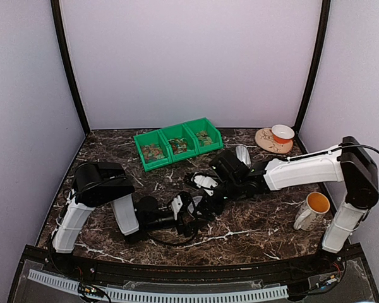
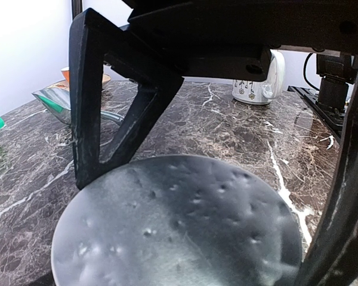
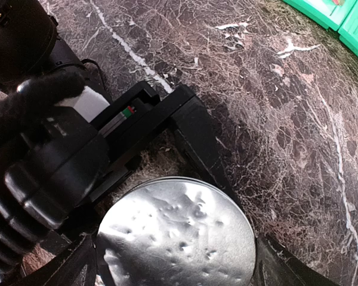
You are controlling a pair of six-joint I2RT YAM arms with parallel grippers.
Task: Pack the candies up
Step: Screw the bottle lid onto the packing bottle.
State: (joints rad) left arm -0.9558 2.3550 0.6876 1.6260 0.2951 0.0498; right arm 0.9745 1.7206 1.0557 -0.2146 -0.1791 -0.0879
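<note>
The candies (image 1: pixel 153 151) lie in three green bins (image 1: pixel 156 165) standing side by side toward the back of the counter (image 1: pixel 265 221), left of its middle. The row of bins runs from nearer on the left to farther on the right. Each bin holds a loose heap of red, orange, green and yellowish pieces. They are too small to count, and which way any single one points cannot be told. No candy is seen outside the bins.

Both arms meet at mid-counter over one small jar, of which only the round, dimpled grey lid (image 3: pixel 179 238) shows. The left claw (image 2: pixel 215 179) reaches in low and level from the left. Its jaws are spread wide with the lid between them, and one black finger (image 2: pixel 86 137) stands at the lid's left edge. The right claw (image 3: pixel 179 268) looks down on the lid from above, also spread wide, a finger at each side of the rim. Whether either claw actually presses on the jar cannot be told. Neither one has hold of a candy.

One white mug (image 1: pixel 312 210) with an orange inside stands upright near the right arm's base. One flat patterned plate (image 1: pixel 265 140) at the back right carries one small orange-and-white bowl (image 1: pixel 282 132). One silver scoop (image 1: pixel 242 154) lies between the bins and the plate.
</note>
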